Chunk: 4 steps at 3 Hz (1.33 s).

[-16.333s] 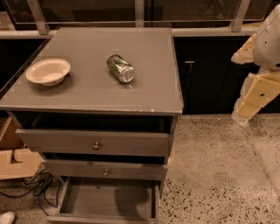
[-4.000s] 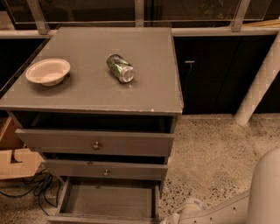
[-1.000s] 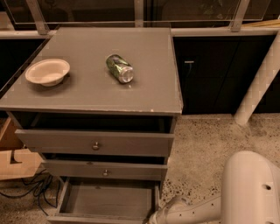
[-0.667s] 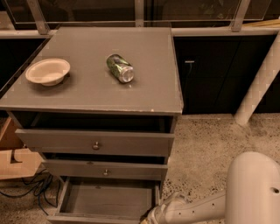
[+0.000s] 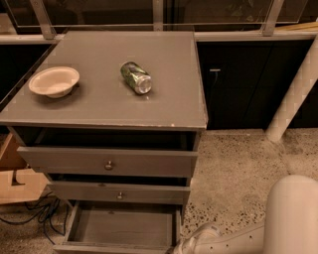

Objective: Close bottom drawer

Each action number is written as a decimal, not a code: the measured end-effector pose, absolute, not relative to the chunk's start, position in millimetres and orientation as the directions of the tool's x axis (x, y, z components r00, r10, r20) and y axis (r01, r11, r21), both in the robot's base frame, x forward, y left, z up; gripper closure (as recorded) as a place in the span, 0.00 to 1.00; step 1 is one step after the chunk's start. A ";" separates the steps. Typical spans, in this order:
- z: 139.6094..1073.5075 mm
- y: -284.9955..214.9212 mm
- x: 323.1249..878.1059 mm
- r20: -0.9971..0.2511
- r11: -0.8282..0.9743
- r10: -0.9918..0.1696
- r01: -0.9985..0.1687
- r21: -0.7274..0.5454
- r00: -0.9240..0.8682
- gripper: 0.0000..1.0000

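Grey wood: the bottom drawer (image 5: 121, 228) is the lowest of three and is pulled well out. I look down into its bare inside. Its narrow front panel lies along the lower edge of my view, and I cannot see its knob.
Position: it sits at floor level under the middle drawer (image 5: 119, 192) and juts forward past both fronts above it.
End effector: the gripper (image 5: 185, 244) is low at the bottom edge, just beside the drawer's front right corner. It is clenched, but mostly cut off, so I cannot tell whether it touches the panel.
Reach: the white arm (image 5: 278, 223) comes in from the lower right, above the floor (image 5: 233, 168).
Above: the middle drawer and the top drawer (image 5: 149, 161) each carry a small round knob. Both stand slightly out, with dark gaps over them.
On top: the grey cabinet top (image 5: 169, 94) holds a pale bowl (image 5: 53, 81) near its left edge. A green can (image 5: 136, 77) lies on its side near the middle, well apart from the bowl.
Left: a cardboard box (image 5: 15, 173) and dark cables (image 5: 39, 216) lie beside the drawers.
Ground: the floor is speckled stone.
Room: dark cupboards (image 5: 233, 84) stand behind, a white post (image 5: 293, 94) leans at the right, and glass panels (image 5: 94, 11) run along the back.
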<state>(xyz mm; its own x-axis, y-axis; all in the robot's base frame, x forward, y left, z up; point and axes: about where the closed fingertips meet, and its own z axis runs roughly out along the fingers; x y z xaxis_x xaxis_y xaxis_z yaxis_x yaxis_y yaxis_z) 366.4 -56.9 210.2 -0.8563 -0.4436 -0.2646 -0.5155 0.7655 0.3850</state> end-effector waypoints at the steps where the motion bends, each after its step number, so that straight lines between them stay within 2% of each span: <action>1: 212.3 -77.3 344.0 -0.218 0.795 -0.403 -0.458 0.398 -0.889 1.00; 4: 151.8 -59.6 353.7 -0.170 0.798 -0.412 -0.445 0.408 -0.895 1.00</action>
<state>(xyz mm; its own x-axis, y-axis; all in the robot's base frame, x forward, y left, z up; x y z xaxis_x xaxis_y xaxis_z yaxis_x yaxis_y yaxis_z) 353.7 -59.6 151.8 -0.8951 -0.4120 -0.1702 -0.4446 0.7976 0.4076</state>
